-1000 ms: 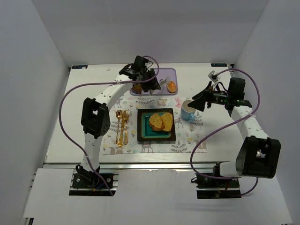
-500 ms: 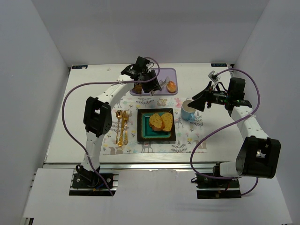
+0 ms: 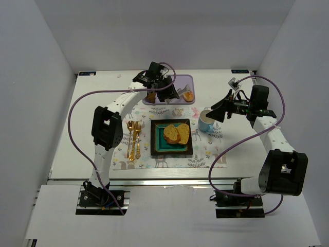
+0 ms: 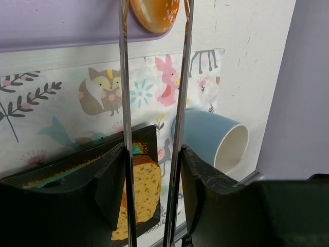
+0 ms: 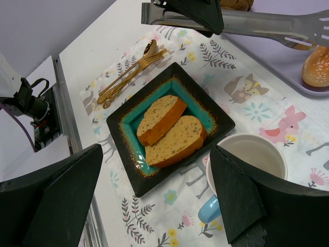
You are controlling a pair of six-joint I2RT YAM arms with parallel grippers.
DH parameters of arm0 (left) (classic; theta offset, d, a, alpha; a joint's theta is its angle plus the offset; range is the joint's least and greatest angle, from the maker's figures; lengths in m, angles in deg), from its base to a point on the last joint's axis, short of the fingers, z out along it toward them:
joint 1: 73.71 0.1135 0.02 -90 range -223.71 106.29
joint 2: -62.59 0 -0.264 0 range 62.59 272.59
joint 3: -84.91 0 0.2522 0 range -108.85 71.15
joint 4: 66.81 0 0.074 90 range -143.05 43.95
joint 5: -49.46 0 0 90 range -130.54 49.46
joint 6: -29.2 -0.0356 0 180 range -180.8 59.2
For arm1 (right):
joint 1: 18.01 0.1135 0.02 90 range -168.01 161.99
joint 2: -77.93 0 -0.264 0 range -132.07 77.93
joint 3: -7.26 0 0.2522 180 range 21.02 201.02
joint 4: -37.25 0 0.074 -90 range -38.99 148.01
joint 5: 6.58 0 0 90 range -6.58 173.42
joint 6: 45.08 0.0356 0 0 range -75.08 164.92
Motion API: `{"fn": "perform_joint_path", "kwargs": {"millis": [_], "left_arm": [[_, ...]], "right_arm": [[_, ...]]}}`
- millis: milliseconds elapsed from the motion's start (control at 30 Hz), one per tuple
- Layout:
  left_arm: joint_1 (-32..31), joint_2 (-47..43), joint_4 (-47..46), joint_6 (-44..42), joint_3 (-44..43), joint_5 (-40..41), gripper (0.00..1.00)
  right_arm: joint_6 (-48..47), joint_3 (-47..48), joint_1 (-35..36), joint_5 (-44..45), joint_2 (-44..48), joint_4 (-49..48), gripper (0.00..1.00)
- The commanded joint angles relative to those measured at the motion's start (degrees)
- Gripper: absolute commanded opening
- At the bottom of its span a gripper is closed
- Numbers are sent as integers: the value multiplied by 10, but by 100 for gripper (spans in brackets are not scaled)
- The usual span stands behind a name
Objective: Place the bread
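My left gripper (image 3: 167, 88) is part open around metal tongs (image 4: 124, 77) and holds them over the purple tray (image 3: 187, 80). The open tong tips sit on either side of an orange bun (image 4: 154, 13), which lies at the tray's right end (image 3: 189, 95). I cannot tell whether they touch it. Two bread slices (image 3: 176, 133) lie on the black and teal square plate (image 3: 154, 146); they also show in the right wrist view (image 5: 175, 136). My right gripper (image 5: 154, 195) is open and empty, hovering by the blue cup (image 3: 205, 121).
A patterned placemat (image 3: 205, 154) lies under the plate and cup. Gold cutlery (image 3: 133, 139) lies left of the plate. A brown baked piece (image 3: 151, 96) sits at the tray's left end. White walls enclose the table.
My left gripper has moved the tongs a little to the right along the tray, closer to the bun. The right arm has not moved.
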Motion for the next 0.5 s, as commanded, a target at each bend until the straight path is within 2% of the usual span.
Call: {"fn": "perform_joint_path", "kwargs": {"millis": [0,467], "left_arm": [[-1,-10,-16,5,0,-19,54],[-3,26,36,-10,-38,-31,55]], "right_arm": [[-3,7,-2,-14,4,-7,89],[-3,2,-2,-14,6,-8,89]]}}
